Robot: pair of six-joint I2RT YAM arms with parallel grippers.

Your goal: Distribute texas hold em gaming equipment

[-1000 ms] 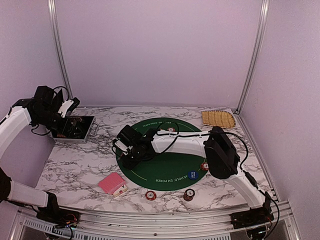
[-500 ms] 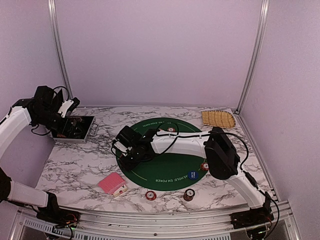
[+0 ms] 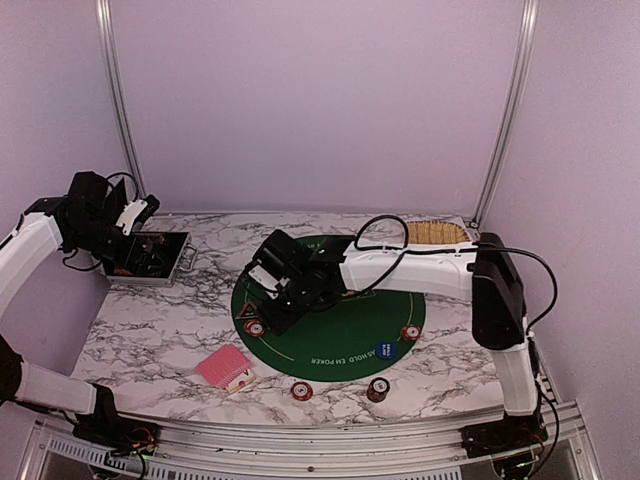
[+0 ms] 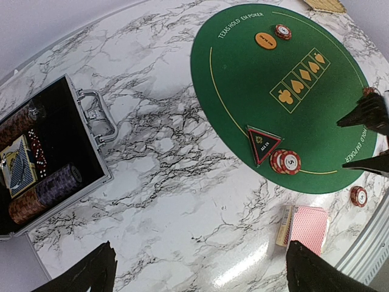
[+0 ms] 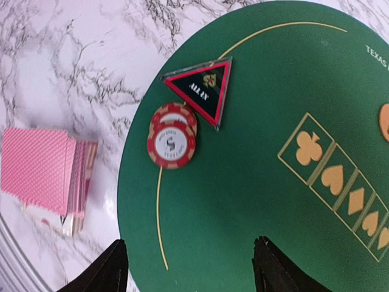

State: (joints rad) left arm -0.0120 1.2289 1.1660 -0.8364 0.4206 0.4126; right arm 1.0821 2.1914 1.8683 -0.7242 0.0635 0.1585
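Right gripper (image 5: 191, 271) has lifted off the near-left edge of the green mat (image 3: 340, 335) and pulled back a bit toward the far right. Its fingers (image 5: 109, 271) are spread wider than before, with nothing between them. The spot it covered is now exposed: a dark triangular marker (image 3: 247, 312) lies flat on the mat, with a small red-and-white chip stack (image 3: 254, 327) just beside it on the near side. Right arm (image 3: 430, 268) has changed pose: the elbow swung from low over the near-right of the mat up to the far right, and the forearm is now stretched across the far half of the mat. Chip (image 3: 409, 332) at the near-right mat edge, earlier half hidden by the elbow, is now in full view.
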